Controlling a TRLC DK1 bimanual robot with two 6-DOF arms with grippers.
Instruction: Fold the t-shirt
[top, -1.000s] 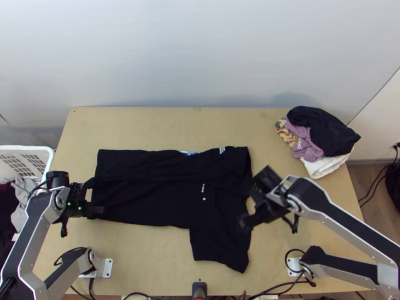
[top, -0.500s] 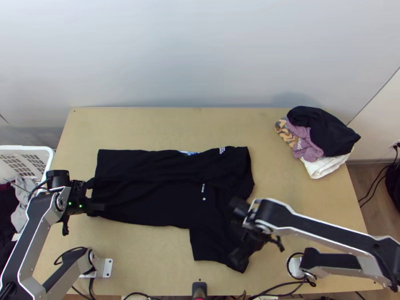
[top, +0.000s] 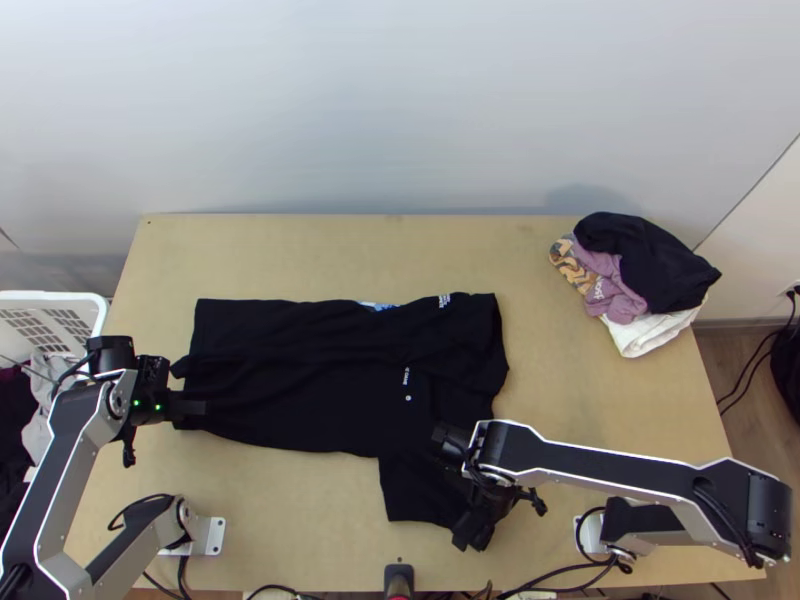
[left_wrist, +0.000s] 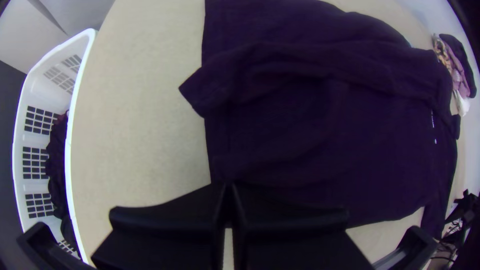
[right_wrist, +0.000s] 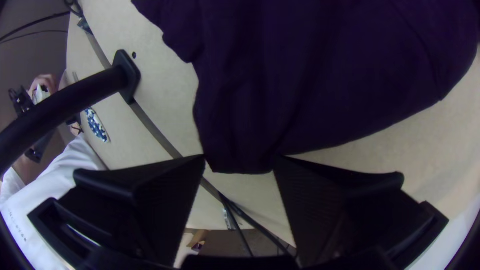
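The black t-shirt (top: 300, 375) lies across the table, hem at left, near sleeve toward the front edge, its far side seemingly folded over lengthwise. At the near hem corner is my left gripper (top: 198, 408). In the left wrist view that gripper (left_wrist: 227, 186) has its fingers together on the edge of the shirt (left_wrist: 320, 140). My right gripper (top: 472, 537) is low over the near sleeve end. In the right wrist view the right gripper (right_wrist: 239, 164) stands open, with the narrow sleeve end of the shirt (right_wrist: 320, 75) between its fingertips.
A pile of clothes (top: 650, 270) sits at the table's far right corner. Left of the table stands a white laundry basket (top: 98, 310) with clothes inside. A black post (top: 398, 575) rises at the near edge (top: 340, 588), with cables beside it.
The right gripper has come from the shirt's right side toward the near edge, down to the sleeve end. My left gripper has shifted very slightly, the hem corner with it.
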